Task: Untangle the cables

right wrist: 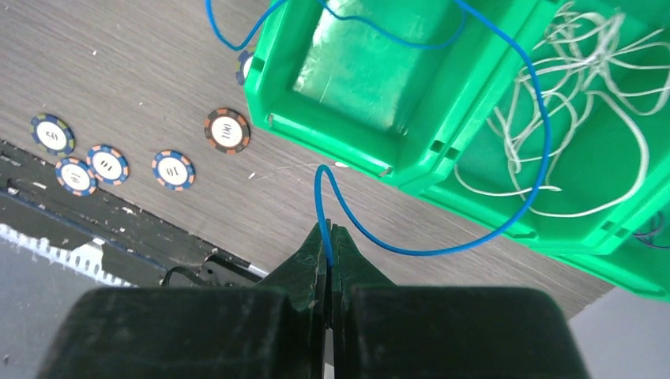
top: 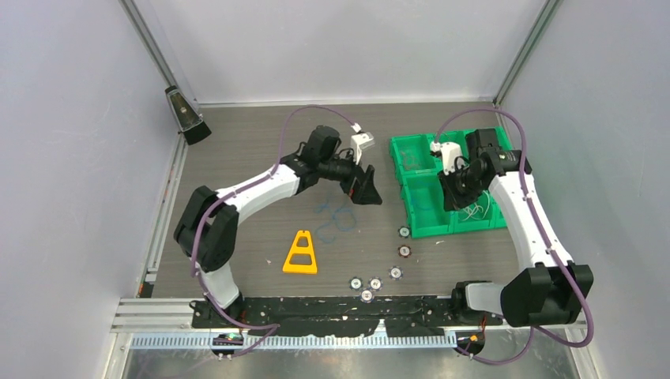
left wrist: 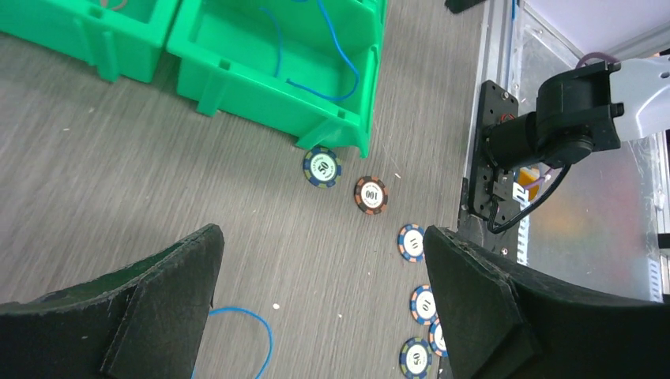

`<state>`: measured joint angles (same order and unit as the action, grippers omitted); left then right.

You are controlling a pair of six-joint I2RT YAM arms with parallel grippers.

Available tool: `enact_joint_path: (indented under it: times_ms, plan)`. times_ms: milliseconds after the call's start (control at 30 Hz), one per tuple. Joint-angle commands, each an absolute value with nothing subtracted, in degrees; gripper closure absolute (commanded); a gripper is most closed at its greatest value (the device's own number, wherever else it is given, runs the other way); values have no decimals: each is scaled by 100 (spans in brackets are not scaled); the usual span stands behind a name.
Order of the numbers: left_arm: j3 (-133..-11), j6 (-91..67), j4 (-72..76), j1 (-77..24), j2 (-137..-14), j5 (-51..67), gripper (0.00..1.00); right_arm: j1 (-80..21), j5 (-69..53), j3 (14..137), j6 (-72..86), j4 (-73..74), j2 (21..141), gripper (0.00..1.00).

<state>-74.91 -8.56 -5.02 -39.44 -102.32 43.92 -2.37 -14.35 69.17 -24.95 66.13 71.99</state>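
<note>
My right gripper (right wrist: 329, 229) is shut on a thin blue cable (right wrist: 474, 235). The cable loops up from the jaws over the green bins (right wrist: 411, 170) and into a near compartment. A bundle of white cables (right wrist: 585, 95) lies in the neighbouring compartment; it also shows in the top view (top: 476, 212). My left gripper (left wrist: 322, 237) is open and empty above the table. A loose blue cable (left wrist: 257, 328) lies just by its left finger. In the top view the left gripper (top: 365, 189) hovers just above the blue cables on the table (top: 336, 217). I see no red cable clearly.
The green bins (top: 419, 225) stand at the right of the table. Several poker chips (top: 375, 283) lie in front of them. A yellow triangular stand (top: 301, 253) is at the middle front. A black block (top: 186, 117) sits at the back left.
</note>
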Motion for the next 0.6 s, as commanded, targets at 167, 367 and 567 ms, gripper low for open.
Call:
enact_joint_path:
  times_ms: [167, 367, 567]
  plan:
    - [-7538, -1048, -686, -3248, -9495, 4635, 0, -496, -3060, 7038, -2192, 6812, 8406, 95]
    - [-7536, -1210, -699, -2930, -9273, 4682, 1, -527, -3626, 7427, -2059, 6514, 9327, 95]
    - [-7435, -1335, -706, -2810, -9088, 4710, 0, -331, -3257, 7590, -2050, 6186, 9821, 90]
